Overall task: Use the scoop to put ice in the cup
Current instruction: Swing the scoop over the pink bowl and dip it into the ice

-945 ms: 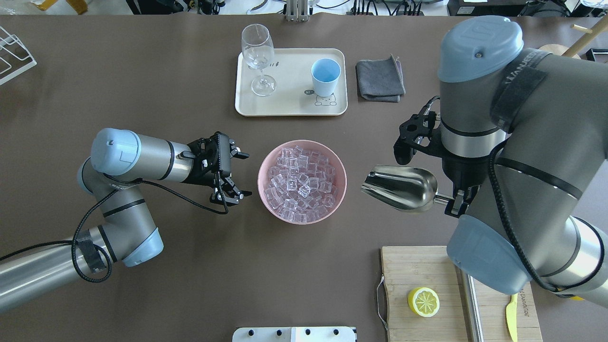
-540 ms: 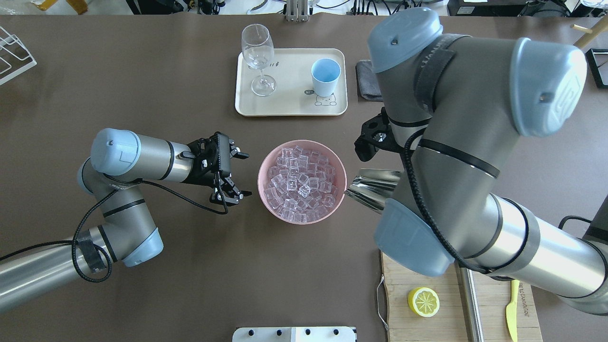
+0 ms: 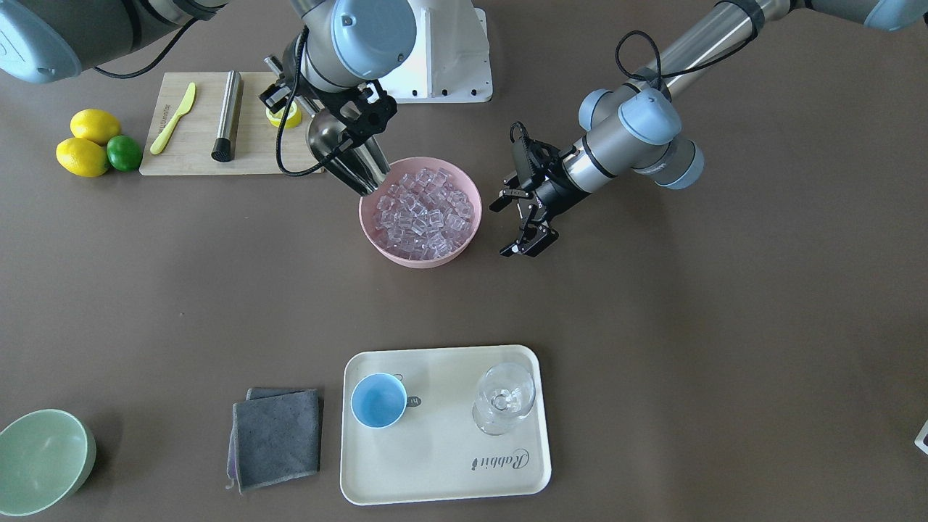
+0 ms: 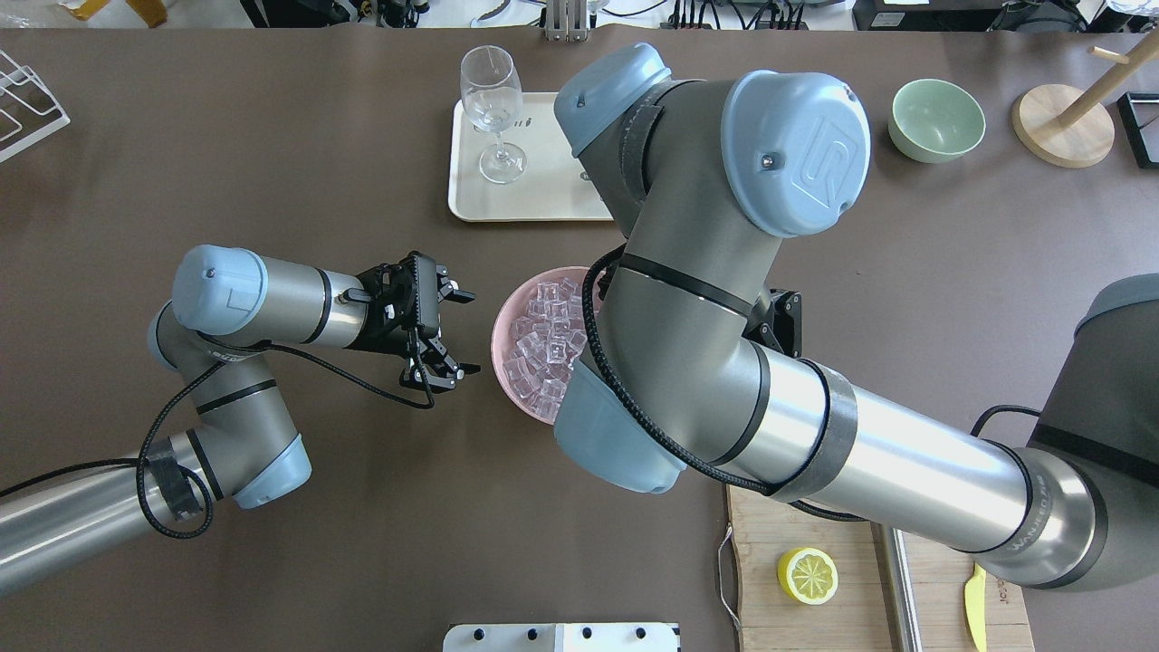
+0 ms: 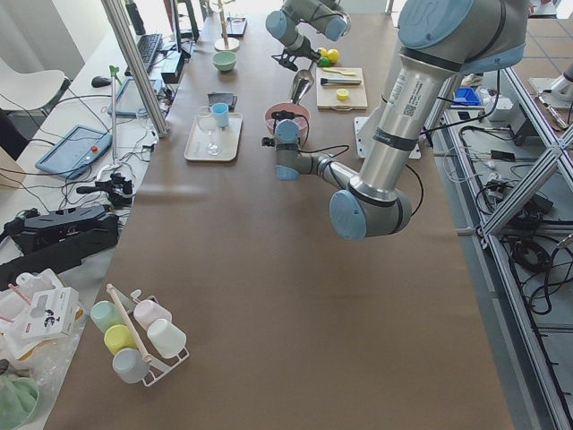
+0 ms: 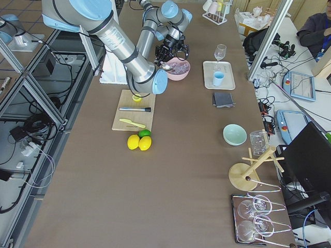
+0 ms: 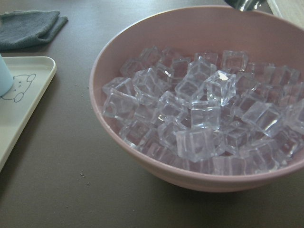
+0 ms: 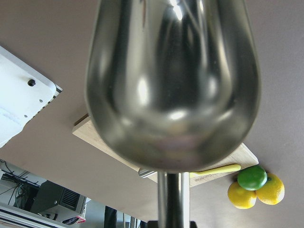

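The steel scoop (image 3: 346,161) is tilted mouth-down, its lip at the robot-side rim of the pink bowl (image 3: 406,257), above the ice (image 3: 424,214). My right gripper (image 3: 281,96) is shut on the scoop's thin handle; the right wrist view shows mostly the scoop's (image 8: 173,80) rounded back. My left gripper (image 4: 459,333) is open and empty, tilted down above the table beside the bowl (image 4: 500,330). Its wrist view shows the ice (image 7: 204,118) heaped in the bowl. The light-blue cup (image 3: 378,400) stands upright on the cream tray (image 3: 435,464). My right arm hides it in the overhead view.
A wine glass (image 3: 504,399) stands on the tray beside the cup. A grey cloth (image 3: 275,438) and a pale green bowl (image 3: 40,460) lie near the tray. A cutting board (image 3: 188,156) near my base holds a muddler (image 3: 227,116), a yellow knife and a lemon half (image 4: 808,575).
My right arm has swung across over the pink bowl, bringing the scoop's mouth to the bowl's rim and covering the cup in the overhead view. The left arm has not moved.
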You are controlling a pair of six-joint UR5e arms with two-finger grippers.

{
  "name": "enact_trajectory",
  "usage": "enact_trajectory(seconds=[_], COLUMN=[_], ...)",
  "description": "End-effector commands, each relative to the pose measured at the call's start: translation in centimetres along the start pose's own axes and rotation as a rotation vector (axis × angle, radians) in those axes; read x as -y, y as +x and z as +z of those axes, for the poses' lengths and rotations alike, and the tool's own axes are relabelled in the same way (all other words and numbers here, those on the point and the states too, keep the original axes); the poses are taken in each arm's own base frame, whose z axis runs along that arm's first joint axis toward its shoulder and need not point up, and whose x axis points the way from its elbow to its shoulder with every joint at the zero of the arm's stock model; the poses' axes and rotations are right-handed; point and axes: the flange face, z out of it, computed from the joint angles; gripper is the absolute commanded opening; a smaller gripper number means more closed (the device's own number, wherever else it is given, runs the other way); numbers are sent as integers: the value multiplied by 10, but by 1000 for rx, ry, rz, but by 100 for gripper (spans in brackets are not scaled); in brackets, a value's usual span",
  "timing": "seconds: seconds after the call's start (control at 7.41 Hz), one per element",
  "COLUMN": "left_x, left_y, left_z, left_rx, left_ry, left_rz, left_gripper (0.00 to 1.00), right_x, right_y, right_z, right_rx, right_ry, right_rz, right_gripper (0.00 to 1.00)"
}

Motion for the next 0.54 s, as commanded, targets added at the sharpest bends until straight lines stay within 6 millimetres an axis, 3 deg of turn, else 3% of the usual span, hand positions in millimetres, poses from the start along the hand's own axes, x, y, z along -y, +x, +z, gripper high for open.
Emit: enact_trajectory(seconds=[0.0, 0.41], left_x=[0, 1], left_y=[0, 1], left_z=[-1, -2], left_rx=[1, 1], left_ry=[10, 17], left_rz=[4, 8], left_gripper=[99, 99], right_x=[12, 30], right_y=[-29, -37], right_z=[-3, -7], right_rx=[-59, -79], right_ry=[-50, -91], right_rz=[-22, -18], right_gripper=[0, 0])
